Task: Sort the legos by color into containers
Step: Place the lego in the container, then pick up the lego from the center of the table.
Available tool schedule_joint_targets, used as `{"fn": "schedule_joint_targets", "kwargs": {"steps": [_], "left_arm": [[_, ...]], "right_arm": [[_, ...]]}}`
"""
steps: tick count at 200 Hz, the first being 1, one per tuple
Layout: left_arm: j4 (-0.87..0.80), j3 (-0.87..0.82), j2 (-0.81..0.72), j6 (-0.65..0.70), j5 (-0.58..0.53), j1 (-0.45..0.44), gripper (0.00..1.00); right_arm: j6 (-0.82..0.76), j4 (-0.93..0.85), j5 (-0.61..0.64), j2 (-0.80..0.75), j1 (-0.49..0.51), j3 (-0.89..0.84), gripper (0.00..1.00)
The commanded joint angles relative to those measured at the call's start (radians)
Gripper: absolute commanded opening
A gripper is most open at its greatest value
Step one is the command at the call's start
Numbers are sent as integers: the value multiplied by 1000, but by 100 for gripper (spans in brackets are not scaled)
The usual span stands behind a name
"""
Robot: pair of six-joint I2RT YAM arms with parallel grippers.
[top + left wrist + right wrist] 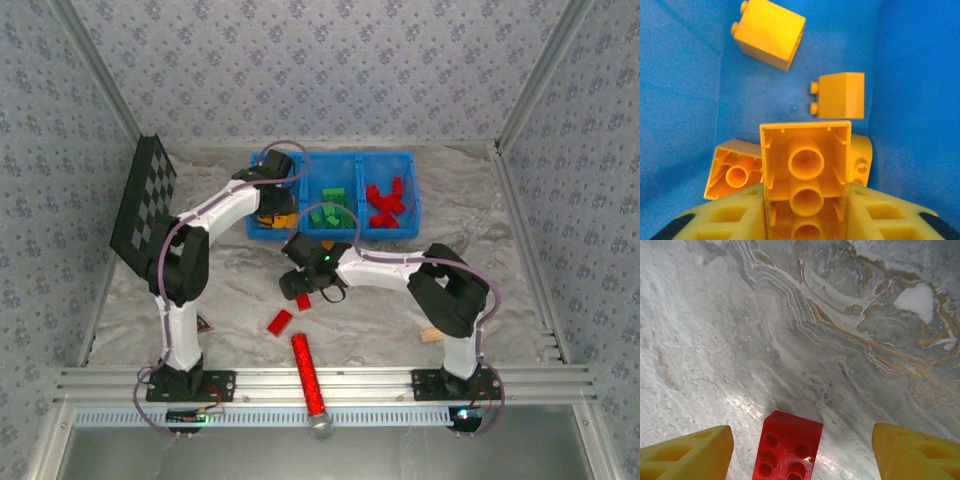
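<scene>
While left gripper (805,202) clamps yellow brick (805,150) inside blue bin (912,75) | right gripper (801,436) gapes astride red brick (787,452)

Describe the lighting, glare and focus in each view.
Top external: soft, even light, faint shadows on the table. Left wrist: the blue bin tints everything; nearest yellow brick sharp, fingers soft. Right wrist: glare patch beside the red brick, fingers blurred.
</scene>
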Motion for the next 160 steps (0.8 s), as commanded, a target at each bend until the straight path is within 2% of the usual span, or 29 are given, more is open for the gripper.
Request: {"fn": "schedule_joint_targets", "kwargs": {"steps": [1, 15, 32, 84, 133, 160], "left_arm": [[-13, 55, 26, 0, 22, 6, 46], [-16, 54, 30, -3, 23, 6, 53], [-13, 46, 22, -3, 24, 6, 57], [-36, 50, -47, 9, 24, 3, 61], [-61, 27, -206, 27, 16, -3, 63], [-68, -2, -284, 47, 16, -4, 64]], "right_arm": [[-12, -76, 37, 30, 23, 44, 73], [-7, -94, 56, 42, 28, 50, 71], [0, -126, 80, 55, 33, 59, 66], [3, -183, 110, 93, 52, 80, 55], [-9, -210, 125, 37, 50, 33, 26], [-22, -225, 122, -56, 28, -25, 21]]}}
